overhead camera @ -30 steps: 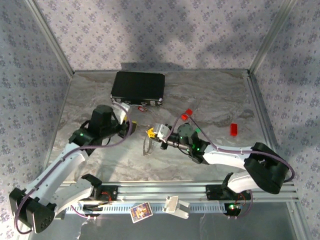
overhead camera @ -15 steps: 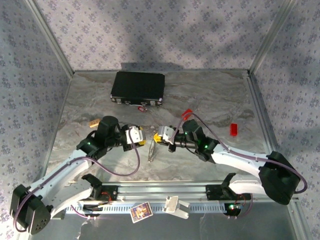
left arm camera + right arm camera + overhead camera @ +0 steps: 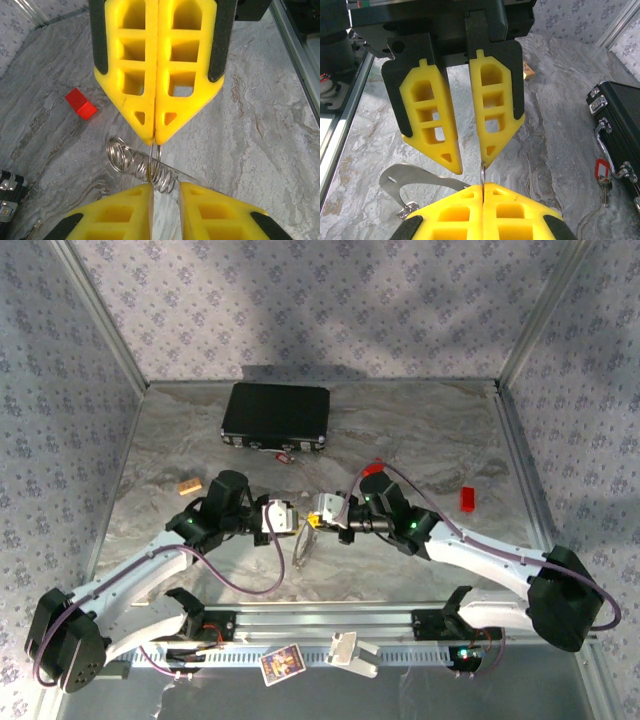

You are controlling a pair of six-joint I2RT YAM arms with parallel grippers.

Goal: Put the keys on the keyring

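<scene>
Left gripper (image 3: 292, 519) shifting rightward to frame centre, meeting right gripper (image 3: 155, 141) | left fingers (image 3: 492, 115) narrowing, one tip touching keyring (image 3: 136, 161) wire | right fingers (image 3: 185, 75) pressing together, pinching keyring wire

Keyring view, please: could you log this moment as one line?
right gripper: shut on keyring | left gripper: jaws apart, facing it | red key: on table by black case | key not yet on ring
</scene>
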